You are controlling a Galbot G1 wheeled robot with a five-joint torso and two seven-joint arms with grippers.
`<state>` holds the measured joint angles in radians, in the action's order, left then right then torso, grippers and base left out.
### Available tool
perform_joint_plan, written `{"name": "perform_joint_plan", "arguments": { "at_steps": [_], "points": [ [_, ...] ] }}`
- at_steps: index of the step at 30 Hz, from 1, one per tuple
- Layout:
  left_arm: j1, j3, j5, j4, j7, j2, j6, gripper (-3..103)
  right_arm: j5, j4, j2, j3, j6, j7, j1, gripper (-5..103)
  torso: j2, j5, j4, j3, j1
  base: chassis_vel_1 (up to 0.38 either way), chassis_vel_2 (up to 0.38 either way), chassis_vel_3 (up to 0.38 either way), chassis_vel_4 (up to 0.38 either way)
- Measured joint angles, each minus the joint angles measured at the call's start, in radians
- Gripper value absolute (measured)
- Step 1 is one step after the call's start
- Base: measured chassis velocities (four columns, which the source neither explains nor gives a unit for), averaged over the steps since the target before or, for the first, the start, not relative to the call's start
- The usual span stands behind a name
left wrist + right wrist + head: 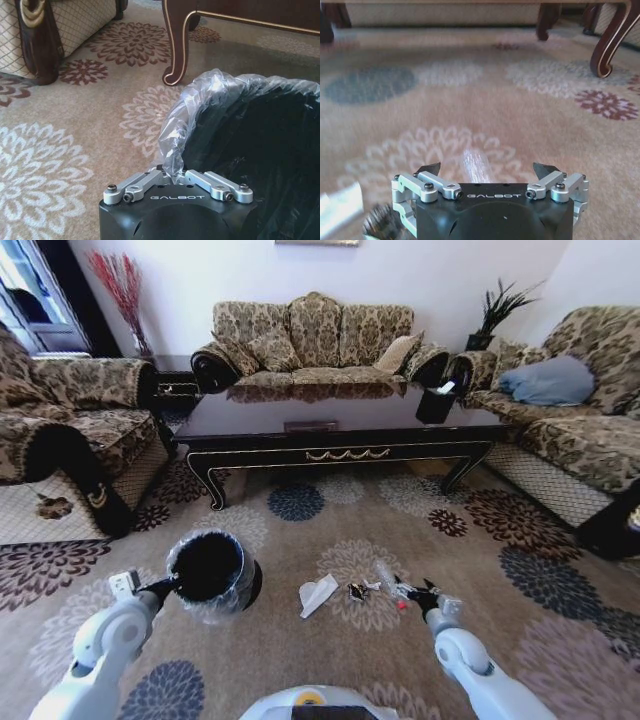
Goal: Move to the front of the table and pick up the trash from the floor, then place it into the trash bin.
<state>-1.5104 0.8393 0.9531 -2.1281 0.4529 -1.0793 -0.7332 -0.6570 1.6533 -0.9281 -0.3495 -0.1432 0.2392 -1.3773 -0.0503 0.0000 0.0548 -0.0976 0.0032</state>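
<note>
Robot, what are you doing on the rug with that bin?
The robot is picking up litter in front of the table. Its left gripper is shut on the bag-lined rim of the trash bin, holding it just off the carpet. Its right gripper is open and low over the clear tube. The white paper scrap and dark wrapper lie on the carpet.

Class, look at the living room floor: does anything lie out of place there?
Yes. Litter lies on the rug before the table: a white paper scrap, a small dark wrapper and a clear tube between the right tool's open fingers. The left tool grips the bin.
</note>
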Motion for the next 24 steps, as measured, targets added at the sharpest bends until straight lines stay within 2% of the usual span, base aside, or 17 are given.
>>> {"name": "perform_joint_plan", "arguments": {
  "at_steps": [8, 24],
  "points": [
    [-0.018, 0.000, -0.016, -0.011, 0.005, -0.014, 0.002, 2, 0.078, -0.137, 0.009, 0.086, -0.002, -0.014, 0.061, 100, 0.000, 0.0000, 0.0005, 0.000, 0.000, 0.000, 0.000, 0.000, 0.000],
    [-0.050, 0.004, -0.033, -0.044, 0.004, -0.002, 0.003, 2, 0.081, -0.322, -0.028, 0.223, 0.040, -0.032, 0.226, 100, 0.000, -0.0002, 0.0003, 0.000, 0.000, 0.000, 0.000, 0.000, 0.000]
  ]
}}
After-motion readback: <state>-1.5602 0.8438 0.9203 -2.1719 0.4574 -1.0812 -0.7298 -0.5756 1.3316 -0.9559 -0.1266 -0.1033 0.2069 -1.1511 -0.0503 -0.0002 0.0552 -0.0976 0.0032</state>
